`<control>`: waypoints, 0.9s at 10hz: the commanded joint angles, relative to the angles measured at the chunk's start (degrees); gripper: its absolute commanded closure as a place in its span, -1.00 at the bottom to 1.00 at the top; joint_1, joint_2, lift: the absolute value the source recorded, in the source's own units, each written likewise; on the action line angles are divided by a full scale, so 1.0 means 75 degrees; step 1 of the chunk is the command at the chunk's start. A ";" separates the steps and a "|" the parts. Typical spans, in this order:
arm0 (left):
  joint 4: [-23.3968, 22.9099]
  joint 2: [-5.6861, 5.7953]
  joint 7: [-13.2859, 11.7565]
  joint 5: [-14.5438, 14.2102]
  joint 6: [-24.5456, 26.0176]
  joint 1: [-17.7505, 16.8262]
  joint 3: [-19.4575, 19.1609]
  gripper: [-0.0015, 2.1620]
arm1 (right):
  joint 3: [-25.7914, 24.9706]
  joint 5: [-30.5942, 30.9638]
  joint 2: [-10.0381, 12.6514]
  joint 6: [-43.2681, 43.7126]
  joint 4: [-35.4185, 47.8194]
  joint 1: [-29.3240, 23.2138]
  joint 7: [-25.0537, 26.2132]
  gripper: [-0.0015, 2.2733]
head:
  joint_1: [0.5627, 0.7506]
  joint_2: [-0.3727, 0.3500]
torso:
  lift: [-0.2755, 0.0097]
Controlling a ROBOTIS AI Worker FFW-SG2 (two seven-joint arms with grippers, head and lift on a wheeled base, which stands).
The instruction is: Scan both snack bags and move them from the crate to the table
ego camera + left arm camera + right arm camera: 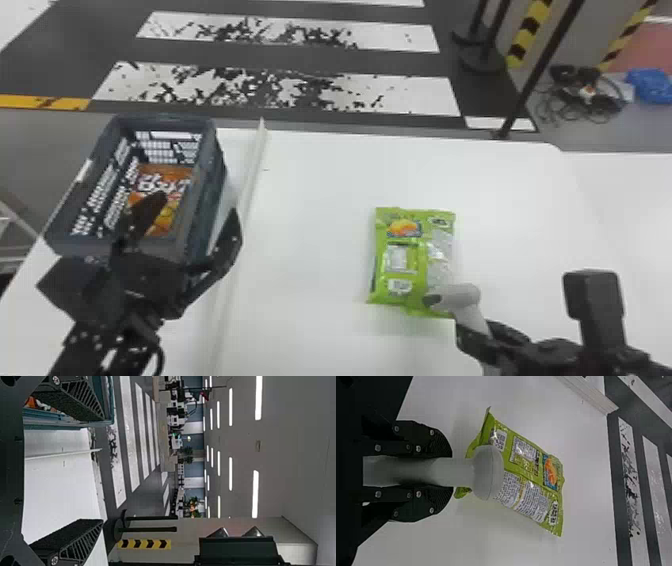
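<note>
My left gripper [192, 220] stands open at the near end of the crate [202, 185], one finger over the inside and the other outside its right wall. Inside the crate lies an orange snack bag [165, 182]. The left wrist view has the left gripper [101, 471] with fingers wide apart and the crate [67, 424] beside one finger. A green snack bag [400, 260] lies on the white table. My right gripper [475, 335] is shut on a grey scanner [457, 296], whose head is over the bag's near edge. In the right wrist view the right gripper [445, 471] holds the scanner [488, 473] before the green bag [526, 479].
A raised white strip [245, 200] runs along the table [310, 225] between the crate and the green bag. Beyond the table's far edge are dark posts [530, 90] and cables [585, 95] on the floor.
</note>
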State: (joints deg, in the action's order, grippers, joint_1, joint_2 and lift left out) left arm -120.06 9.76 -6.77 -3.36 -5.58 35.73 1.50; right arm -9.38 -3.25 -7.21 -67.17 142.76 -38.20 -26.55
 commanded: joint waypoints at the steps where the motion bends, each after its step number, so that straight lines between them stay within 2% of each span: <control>1: -0.0012 -0.0001 0.0000 0.0003 0.0012 0.0005 -0.0012 -0.92 | -0.0167 0.0058 0.0000 0.0008 0.0056 -0.0005 0.0060 0.98 | 0.41 -0.09 | 0.32; 4: -0.0035 -0.0001 -0.0012 0.0003 -0.0012 0.0028 -0.0012 -0.92 | -0.1034 -0.0270 0.0023 0.0289 -0.0331 0.0441 0.0247 0.98 | 0.41 -0.24 | 0.32; 7: -0.0094 0.0011 -0.0059 0.0014 0.0059 0.0052 0.0000 -0.92 | -0.1281 -0.0270 -0.0082 0.2352 -0.1773 0.1109 0.0927 0.98 | 0.41 -0.45 | 0.32; 9: -0.0117 0.0093 -0.0070 0.0014 0.0153 -0.0030 0.0046 -0.92 | -0.1421 -0.0270 -0.0211 0.3195 -0.2780 0.1554 0.1079 0.98 | 0.41 -0.60 | 0.32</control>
State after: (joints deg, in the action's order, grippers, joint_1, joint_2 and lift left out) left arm -120.86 10.33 -7.27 -3.25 -4.69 35.70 1.77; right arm -19.77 -5.28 -8.57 -45.20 124.38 -27.67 -18.43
